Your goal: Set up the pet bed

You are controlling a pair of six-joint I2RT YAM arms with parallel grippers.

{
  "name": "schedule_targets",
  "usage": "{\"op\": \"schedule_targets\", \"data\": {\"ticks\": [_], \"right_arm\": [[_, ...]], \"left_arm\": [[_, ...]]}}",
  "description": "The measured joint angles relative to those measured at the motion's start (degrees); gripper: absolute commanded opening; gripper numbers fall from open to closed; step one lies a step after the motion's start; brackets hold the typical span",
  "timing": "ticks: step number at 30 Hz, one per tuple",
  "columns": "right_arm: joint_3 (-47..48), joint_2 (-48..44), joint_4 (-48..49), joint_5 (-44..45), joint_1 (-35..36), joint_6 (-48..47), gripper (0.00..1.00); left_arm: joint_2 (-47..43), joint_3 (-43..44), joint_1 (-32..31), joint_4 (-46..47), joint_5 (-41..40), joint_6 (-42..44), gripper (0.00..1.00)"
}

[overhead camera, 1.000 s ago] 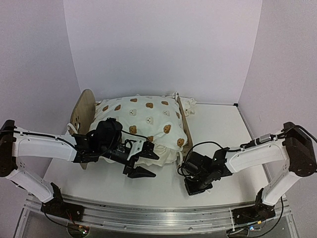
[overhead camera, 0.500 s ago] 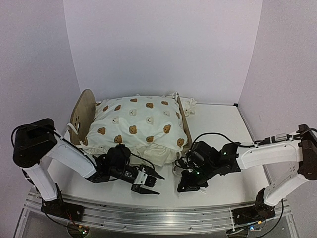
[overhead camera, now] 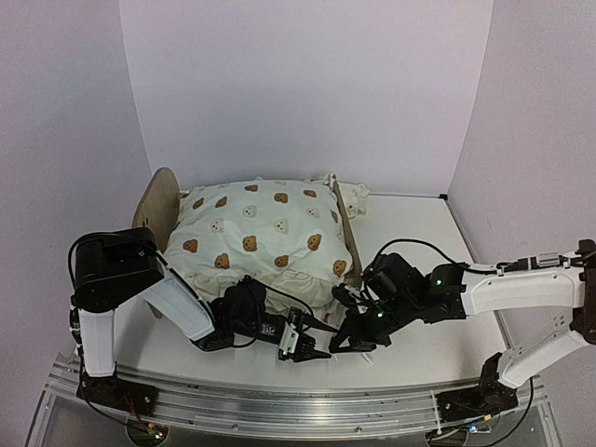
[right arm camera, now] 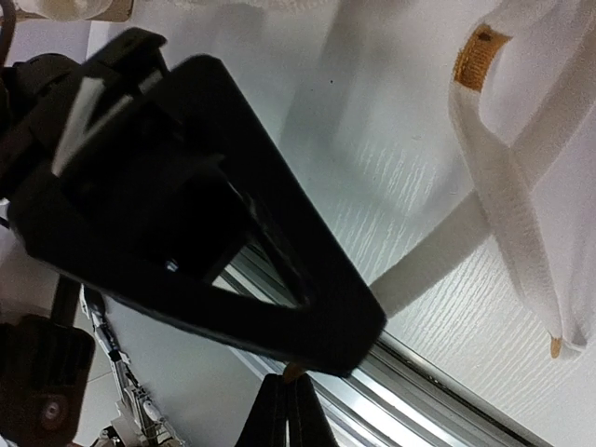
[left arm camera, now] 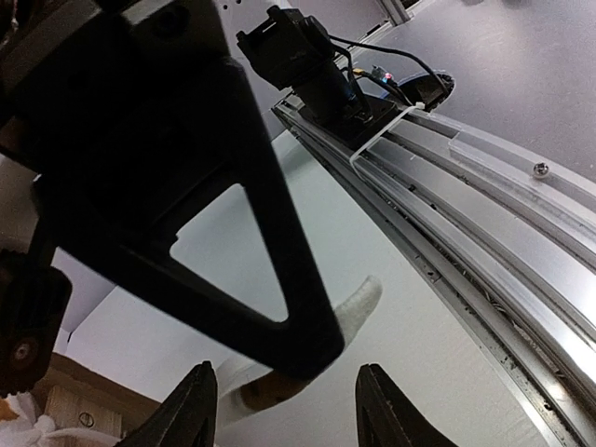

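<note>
The pet bed's light-wood end board [overhead camera: 160,200] stands at the left, with the cream bear-print duvet [overhead camera: 261,233] piled over the frame. The pillow [overhead camera: 354,197] lies at the far right end. My right gripper [overhead camera: 343,345] is above the table by the bed's near right corner. In the right wrist view it [right arm camera: 289,410] is shut on the brown-tipped end of a white tie string [right arm camera: 438,261]. My left gripper [overhead camera: 312,349] is open just left of it. In the left wrist view the left gripper [left arm camera: 291,410] straddles the string [left arm camera: 361,300] without touching it.
The aluminium base rail [overhead camera: 279,405] runs along the table's near edge, close to both grippers; it also shows in the left wrist view [left arm camera: 466,214]. More looped tie strings [right arm camera: 512,196] lie on the white table. White walls enclose the back and sides.
My left arm has come off the duvet and swung down and right to the table front. My right gripper has moved left toward it, at the bed's near corner.
</note>
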Motion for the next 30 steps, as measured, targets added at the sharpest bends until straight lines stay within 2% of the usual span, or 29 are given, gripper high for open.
{"op": "schedule_targets", "data": {"ticks": [2, 6, 8, 13, 20, 25, 30], "right_arm": [[-0.1, -0.5, 0.1, -0.2, -0.3, 0.0, 0.0], [-0.4, -1.4, 0.4, -0.6, -0.7, 0.0, 0.0], [-0.9, -1.9, 0.7, -0.7, -0.9, 0.0, 0.0], [-2.0, -3.1, 1.8, -0.7, -1.9, 0.1, 0.01], [-5.2, -5.7, 0.9, 0.4, -4.5, 1.0, 0.27], [-14.8, -14.9, -3.7, 8.5, -6.2, 1.1, 0.36], [-22.4, -15.1, -3.7, 14.0, -6.3, -0.5, 0.48]], "left_arm": [[1.2, 1.2, -0.6, 0.3, 0.0, -0.3, 0.4], [3.1, 3.7, -1.2, 0.9, -0.9, -1.2, 0.1], [3.4, 4.6, -1.2, 1.0, -1.8, -1.9, 0.01], [3.6, 4.7, -1.2, 1.1, -2.7, -2.4, 0.0], [3.5, 4.5, -1.2, 1.8, -5.0, -3.5, 0.0], [2.9, 3.3, -1.2, 2.4, -6.3, -3.6, 0.0], [1.9, 3.0, -1.2, 2.7, -6.7, -4.0, 0.0]]}}
